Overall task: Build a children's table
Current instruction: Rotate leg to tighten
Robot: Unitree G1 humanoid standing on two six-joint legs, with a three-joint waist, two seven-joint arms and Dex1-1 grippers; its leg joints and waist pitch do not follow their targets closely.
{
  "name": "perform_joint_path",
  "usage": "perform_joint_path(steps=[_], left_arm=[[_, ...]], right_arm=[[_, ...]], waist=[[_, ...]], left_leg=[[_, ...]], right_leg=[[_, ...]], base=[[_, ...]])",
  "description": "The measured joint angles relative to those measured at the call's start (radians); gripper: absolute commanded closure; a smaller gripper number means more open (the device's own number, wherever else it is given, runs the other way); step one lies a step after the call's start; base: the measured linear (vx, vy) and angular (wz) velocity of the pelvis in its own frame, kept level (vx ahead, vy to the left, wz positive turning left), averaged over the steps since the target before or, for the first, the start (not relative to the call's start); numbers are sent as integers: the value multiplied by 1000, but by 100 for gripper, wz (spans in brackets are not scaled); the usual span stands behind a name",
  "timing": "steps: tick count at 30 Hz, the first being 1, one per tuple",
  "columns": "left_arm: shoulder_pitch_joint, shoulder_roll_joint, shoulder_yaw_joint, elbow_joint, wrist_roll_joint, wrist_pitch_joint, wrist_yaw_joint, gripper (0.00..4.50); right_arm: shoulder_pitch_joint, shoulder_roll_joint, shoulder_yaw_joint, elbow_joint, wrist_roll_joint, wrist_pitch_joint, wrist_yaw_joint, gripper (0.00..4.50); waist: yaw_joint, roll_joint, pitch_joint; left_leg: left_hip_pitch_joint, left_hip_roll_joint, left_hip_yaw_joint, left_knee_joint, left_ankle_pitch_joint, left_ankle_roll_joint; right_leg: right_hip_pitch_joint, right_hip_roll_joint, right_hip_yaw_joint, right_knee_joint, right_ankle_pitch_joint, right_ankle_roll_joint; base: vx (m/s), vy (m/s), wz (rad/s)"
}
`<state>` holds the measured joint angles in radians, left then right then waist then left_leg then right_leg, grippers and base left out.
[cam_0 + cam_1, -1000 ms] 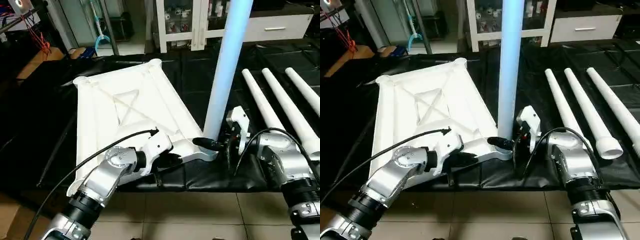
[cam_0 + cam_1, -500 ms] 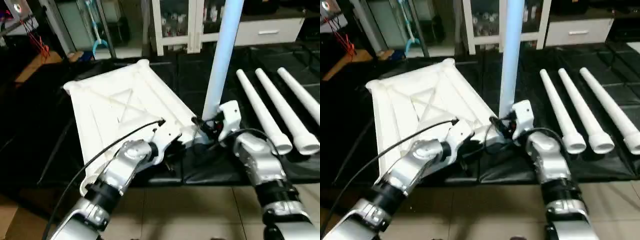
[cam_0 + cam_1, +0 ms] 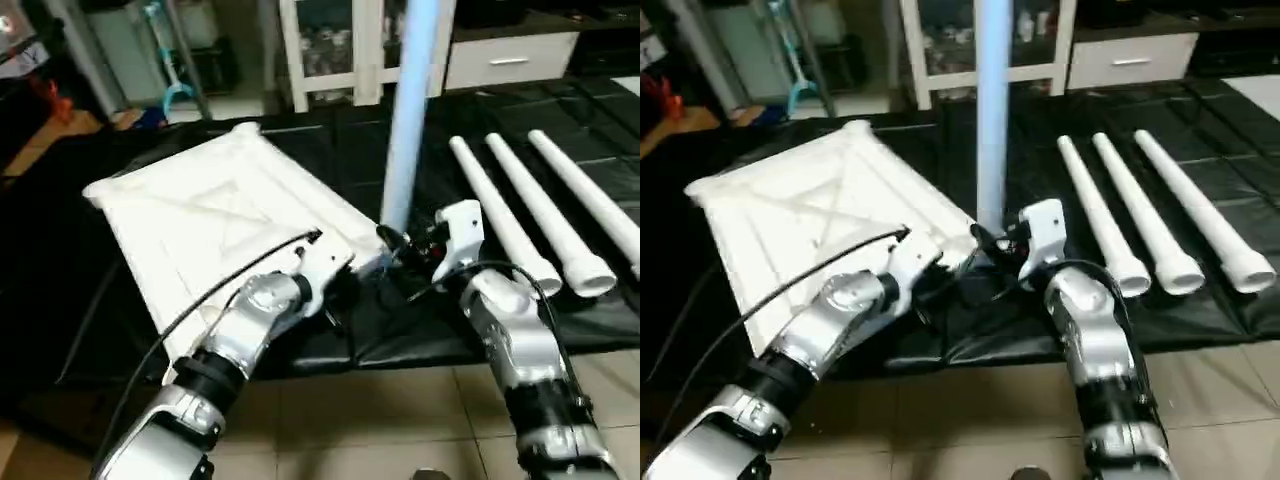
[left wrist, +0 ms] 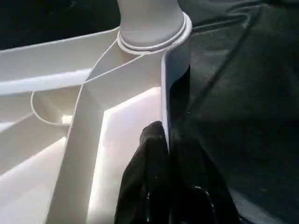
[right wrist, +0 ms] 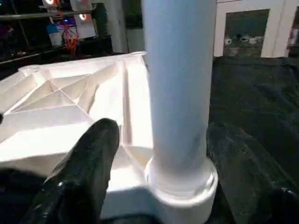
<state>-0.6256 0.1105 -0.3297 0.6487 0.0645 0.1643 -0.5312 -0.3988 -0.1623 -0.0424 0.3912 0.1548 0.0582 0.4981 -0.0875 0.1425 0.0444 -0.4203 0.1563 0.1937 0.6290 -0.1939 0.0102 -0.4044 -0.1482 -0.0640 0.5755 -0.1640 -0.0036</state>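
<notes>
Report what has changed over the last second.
The right arm has swung in and now points more straight at the upright leg, the right tool open astride its base. The left arm has bent more at the elbow. The tabletop has turned a little on the mat; the rest of the apparent shift is the camera moving. Unchanged: the left tool stays pinched on the tabletop rim, the leg stands in its corner socket, and the three loose legs lie alongside.

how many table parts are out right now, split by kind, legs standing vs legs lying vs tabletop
tabletop, upside down on the black mat: 1
leg standing upright in a corner socket: 1
legs lying loose on the mat: 3
total: 5 parts
</notes>
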Motion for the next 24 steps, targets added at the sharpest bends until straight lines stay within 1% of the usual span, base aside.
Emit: perform_joint_path(steps=[2,3,6,7,10,11,12,14,17,19,23,24], left_arm=[[-27,0,1,53,4,-38,3,450],[-39,0,1,79,5,-55,5,450],[-94,-9,3,183,11,-112,22,450],[-121,-20,12,236,13,-141,41,450],[-175,-47,41,335,19,-175,90,450],[-196,-54,57,369,16,-178,97,406],[-207,-58,66,386,13,-180,103,394],[-228,-66,100,395,-12,-212,126,390],[-295,-62,147,395,-48,-239,143,352],[-318,-58,177,395,-70,-260,143,343],[-319,-46,214,397,-97,-260,116,307],[-314,-32,222,385,-106,-256,106,302]], right_arm=[[16,4,-2,-14,-8,-1,-35,88],[17,2,-6,-18,-9,0,-47,75],[25,-5,-14,-48,-22,7,-82,75],[36,-7,-13,-63,-36,20,-96,75],[57,-7,-7,-66,-53,44,-119,75],[63,-8,-2,-68,-54,49,-121,64],[70,-8,0,-74,-57,50,-123,64],[74,-8,3,-77,-67,52,-131,64],[74,-6,13,-97,-69,63,-137,64],[74,-4,31,-114,-75,63,-135,64],[74,7,38,-117,-75,70,-130,64],[74,9,41,-121,-75,72,-131,64]], waist=[[0,0,1],[-1,0,1],[-5,-2,2],[-7,-3,2],[-13,-2,3],[-16,-2,3],[-18,-1,3],[-20,-2,3],[-15,0,2],[-13,1,1],[-4,0,1],[4,1,1]], left_leg=[[0,0,1,-2,0,0],[-1,-1,1,-3,0,0],[-1,-1,1,-3,0,0],[-3,-1,1,-4,0,0],[-5,-1,1,-4,0,0],[-7,-2,2,-4,0,0],[-7,-2,2,-4,0,0],[-7,-1,2,-2,0,0],[-7,-1,3,-2,1,1],[-7,-1,3,-2,3,5],[-10,-1,3,0,2,7],[-12,-1,3,1,2,8]], right_leg=[[-1,0,0,0,0,0],[-1,0,0,0,0,0],[-1,0,0,-1,0,0],[-2,0,0,-1,0,0],[-3,0,0,-1,0,0],[-4,-1,0,-1,1,0],[-5,-1,0,-1,2,-1],[-5,-4,-2,0,9,0],[-4,-6,-5,1,10,2],[-4,-6,-5,1,7,7],[-6,-7,-5,1,5,10],[-9,-7,-5,2,5,10]], base=[[0,0,0],[0,0,0],[0,0,0],[0,0,0],[0,0,0],[0,0,0],[0,0,0],[0,0,0],[33,-2,3],[25,-1,0],[18,1,-1],[0,0,0]])
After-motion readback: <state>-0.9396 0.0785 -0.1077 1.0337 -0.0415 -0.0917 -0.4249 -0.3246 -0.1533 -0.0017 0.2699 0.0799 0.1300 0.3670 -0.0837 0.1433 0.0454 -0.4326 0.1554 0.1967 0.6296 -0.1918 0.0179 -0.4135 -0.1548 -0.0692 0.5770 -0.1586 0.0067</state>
